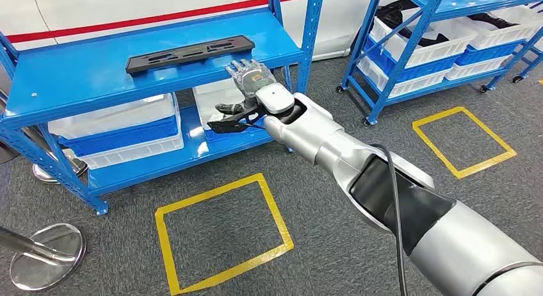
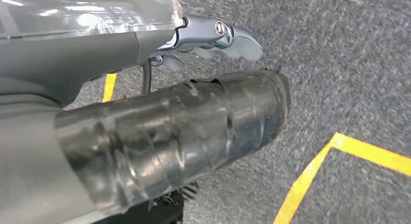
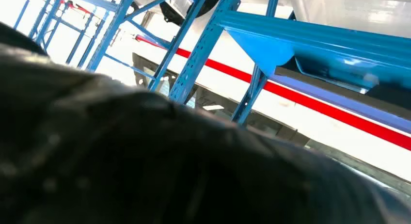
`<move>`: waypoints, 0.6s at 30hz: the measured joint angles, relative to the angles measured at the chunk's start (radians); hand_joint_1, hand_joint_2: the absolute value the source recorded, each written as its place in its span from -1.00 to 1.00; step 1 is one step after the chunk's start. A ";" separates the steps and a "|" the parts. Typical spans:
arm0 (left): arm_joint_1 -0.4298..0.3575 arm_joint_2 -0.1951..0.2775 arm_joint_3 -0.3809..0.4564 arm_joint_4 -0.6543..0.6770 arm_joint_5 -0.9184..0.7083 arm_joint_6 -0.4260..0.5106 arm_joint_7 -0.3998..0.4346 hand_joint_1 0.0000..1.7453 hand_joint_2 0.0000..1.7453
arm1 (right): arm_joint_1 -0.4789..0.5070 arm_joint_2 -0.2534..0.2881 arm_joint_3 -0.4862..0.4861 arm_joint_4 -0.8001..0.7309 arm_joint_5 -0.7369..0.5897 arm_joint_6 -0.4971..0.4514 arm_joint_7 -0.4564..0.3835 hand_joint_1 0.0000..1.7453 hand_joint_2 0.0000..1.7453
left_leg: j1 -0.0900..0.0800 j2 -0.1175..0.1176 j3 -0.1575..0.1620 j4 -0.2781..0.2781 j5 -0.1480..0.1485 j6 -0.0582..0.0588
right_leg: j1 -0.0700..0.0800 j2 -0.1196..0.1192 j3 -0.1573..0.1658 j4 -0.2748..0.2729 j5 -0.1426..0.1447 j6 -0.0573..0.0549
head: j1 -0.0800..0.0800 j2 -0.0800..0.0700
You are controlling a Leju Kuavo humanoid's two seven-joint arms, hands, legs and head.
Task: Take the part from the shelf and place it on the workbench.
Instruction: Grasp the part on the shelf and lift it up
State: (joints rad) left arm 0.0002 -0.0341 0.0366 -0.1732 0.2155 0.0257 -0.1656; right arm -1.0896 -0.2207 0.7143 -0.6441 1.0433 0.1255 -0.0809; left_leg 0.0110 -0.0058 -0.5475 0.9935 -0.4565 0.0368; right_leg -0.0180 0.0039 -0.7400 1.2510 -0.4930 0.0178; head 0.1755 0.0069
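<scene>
Black and long, the part (image 1: 188, 53) is seen lying flat on the top board of the blue shelf (image 1: 57, 84), untouched. No writing can be read on it or on anything nearby. The right hand (image 1: 248, 84) is raised at the shelf's front edge, just beside the part's right end, fingers spread and nothing held. White bins (image 1: 115, 129) are stored on the lower board. A second blue rack (image 1: 442, 27) with white bins is placed to the right. Yellow tape squares (image 1: 221, 235) are marked on the grey carpet. The left hand (image 2: 145, 136) is hung over the carpet; whether its fingers are apart cannot be told.
</scene>
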 joint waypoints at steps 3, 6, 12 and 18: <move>0.000 -0.002 0.000 0.000 0.000 -0.001 0.000 -1.00 -1.00 | -0.002 0.000 0.002 0.000 0.000 0.000 0.000 -1.00 -1.00 | 0.002 0.000 0.017 0.005 -0.021 -0.009 | 0.000 -0.003 0.046 -0.141 0.089 -0.003 | 0.000 0.000; -0.003 -0.003 0.000 0.000 0.000 -0.002 -0.001 -1.00 -1.00 | -0.004 -0.001 0.010 0.001 0.000 0.002 0.000 -1.00 -1.00 | 0.001 0.001 0.023 0.008 -0.036 -0.029 | 0.012 -0.003 0.067 -0.212 0.102 -0.019 | 0.002 0.000; -0.006 -0.005 0.000 0.000 -0.006 -0.004 -0.002 -1.00 -1.00 | -0.013 -0.003 0.016 -0.001 0.000 0.001 0.000 -1.00 -1.00 | 0.004 0.003 -0.074 0.201 -0.094 -0.053 | 0.007 0.001 0.120 -0.234 0.079 -0.058 | 0.002 0.000; 0.000 -0.003 0.000 0.001 -0.007 0.000 -0.002 -1.00 -1.00 | -0.010 -0.002 0.017 0.000 0.000 0.002 0.000 -1.00 -1.00 | -0.001 0.003 -0.131 0.121 0.033 -0.036 | 0.017 0.007 0.173 -0.228 0.032 -0.057 | 0.002 0.000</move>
State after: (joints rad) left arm -0.0003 -0.0369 0.0368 -0.1726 0.2088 0.0253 -0.1679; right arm -1.0995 -0.2228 0.7310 -0.6444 1.0437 0.1271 -0.0808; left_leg 0.0098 -0.0029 -0.6785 1.1150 -0.4231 0.0007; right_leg -0.0006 0.0109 -0.5670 1.0231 -0.4611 -0.0396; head 0.1779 0.0068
